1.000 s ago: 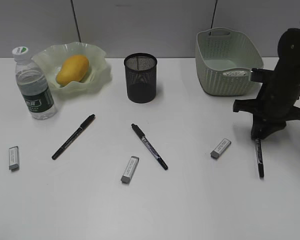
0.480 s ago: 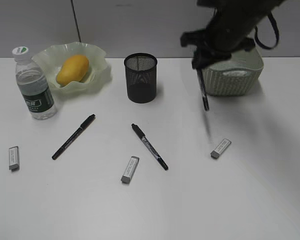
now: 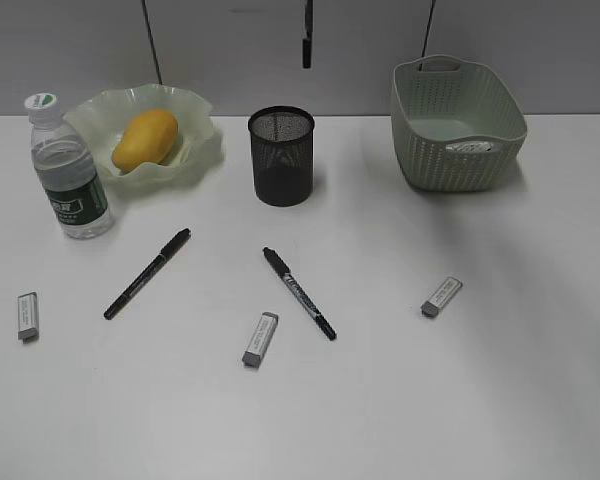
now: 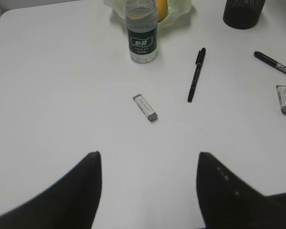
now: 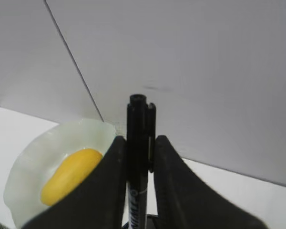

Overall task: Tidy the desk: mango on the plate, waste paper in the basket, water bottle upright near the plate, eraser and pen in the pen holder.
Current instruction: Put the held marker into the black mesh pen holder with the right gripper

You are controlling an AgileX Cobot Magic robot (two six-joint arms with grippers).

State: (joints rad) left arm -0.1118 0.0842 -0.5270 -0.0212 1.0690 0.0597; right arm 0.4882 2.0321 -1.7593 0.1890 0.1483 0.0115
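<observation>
step: while the right gripper (image 5: 139,157) pinches a black marker pen (image 5: 137,157), its tip hangs at twelve o'clock above the black wire-mesh pen holder (image 3: 281,155)
next: lower it straight in, then let go
left gripper (image 4: 148,191): spread, empty
pens: three
erasers: three

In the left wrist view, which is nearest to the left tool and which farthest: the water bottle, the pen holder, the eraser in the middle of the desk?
From the left tool, nearest first:
1. Eraser: lying flat on the desk, straight ahead of the open tool.
2. Water bottle: upright farther ahead, in front of the plate.
3. Pen holder: at the top right corner, farthest.
</observation>
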